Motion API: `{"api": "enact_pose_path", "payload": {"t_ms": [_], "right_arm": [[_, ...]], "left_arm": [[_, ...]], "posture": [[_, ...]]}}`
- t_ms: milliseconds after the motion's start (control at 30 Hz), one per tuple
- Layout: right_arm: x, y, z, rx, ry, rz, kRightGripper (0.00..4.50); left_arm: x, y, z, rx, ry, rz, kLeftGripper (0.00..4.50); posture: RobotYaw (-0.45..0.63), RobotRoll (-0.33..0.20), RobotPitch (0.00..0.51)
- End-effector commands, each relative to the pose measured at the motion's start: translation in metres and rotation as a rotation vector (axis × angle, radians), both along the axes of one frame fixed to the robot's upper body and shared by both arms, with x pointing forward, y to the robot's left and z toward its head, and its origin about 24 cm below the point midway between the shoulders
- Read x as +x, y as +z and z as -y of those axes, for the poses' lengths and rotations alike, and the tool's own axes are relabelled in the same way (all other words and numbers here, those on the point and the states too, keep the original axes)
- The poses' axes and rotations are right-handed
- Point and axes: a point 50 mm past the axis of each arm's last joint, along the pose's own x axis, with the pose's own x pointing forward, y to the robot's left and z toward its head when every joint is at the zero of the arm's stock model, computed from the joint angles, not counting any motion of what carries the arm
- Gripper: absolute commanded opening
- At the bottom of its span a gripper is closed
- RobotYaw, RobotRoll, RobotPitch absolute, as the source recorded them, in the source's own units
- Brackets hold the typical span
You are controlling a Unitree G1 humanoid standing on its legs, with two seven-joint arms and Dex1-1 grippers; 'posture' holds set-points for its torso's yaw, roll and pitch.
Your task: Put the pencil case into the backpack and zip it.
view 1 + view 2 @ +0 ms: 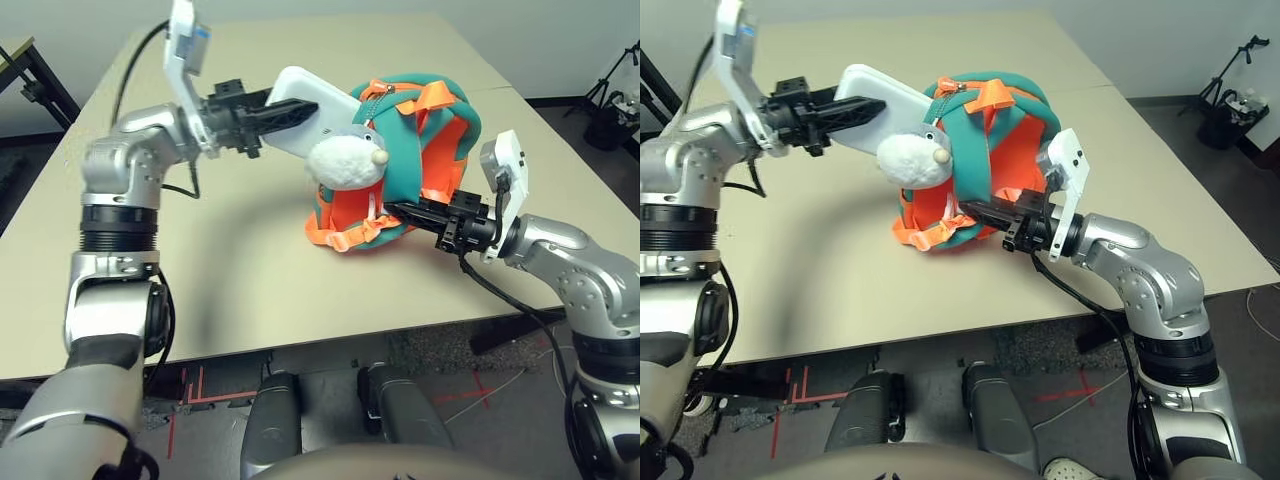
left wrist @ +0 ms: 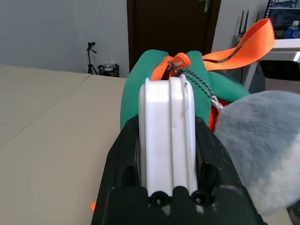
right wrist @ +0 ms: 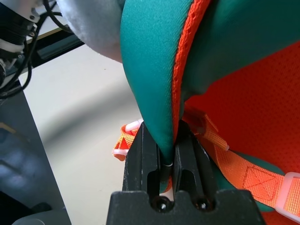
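I've got the flat white rectangular pencil case (image 1: 305,115) with rounded corners clamped edge-on in my left gripper (image 1: 285,115), jaws narrow on its near end. It's off the beige table (image 1: 250,260), level, its far end against the top of the small teal and orange fabric backpack (image 1: 420,150), above the grey-and-white plush animal (image 1: 348,160) hanging on the pack's side.

From the left wrist view the case's rim (image 2: 166,140) sits between the two black fingers (image 2: 122,159), with the orange zip trim and a metal ball chain (image 2: 199,84) straight ahead, plush at 3 o'clock.

The backpack sits at table centre, tipped, orange mesh back panel (image 1: 440,160) facing the right arm, orange straps (image 1: 345,235) spilling at 7 o'clock of the pack onto the table.

My right gripper (image 1: 405,212) is at the pack's 5 o'clock, jaws pinched nearly shut on a teal fabric edge with orange piping (image 3: 173,117). Backpack opening not clear to me from here.
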Motion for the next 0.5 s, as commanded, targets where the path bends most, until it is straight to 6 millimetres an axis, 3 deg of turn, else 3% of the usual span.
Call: {"api": "enact_pose_path", "payload": {"t_ms": [33, 333, 500], "right_arm": [[-0.005, 0.003, -0.007, -0.003, 0.057, -0.001, 0.03], [-0.005, 0.003, -0.007, -0.008, 0.049, 0.004, 0.03], [-0.005, 0.002, -0.007, -0.007, 0.047, 0.004, 0.03]], "left_arm": [[0.002, 0.001, 0.015, -0.008, 0.004, 0.054, 1.27], [0.009, -0.022, 0.039, 0.020, 0.017, 0.034, 1.27], [0.009, -0.023, 0.031, 0.015, 0.037, 0.011, 3.05]], "posture": [[-0.14, 0.000, 0.128], [-0.15, 0.000, 0.120], [-0.14, 0.000, 0.122]]}}
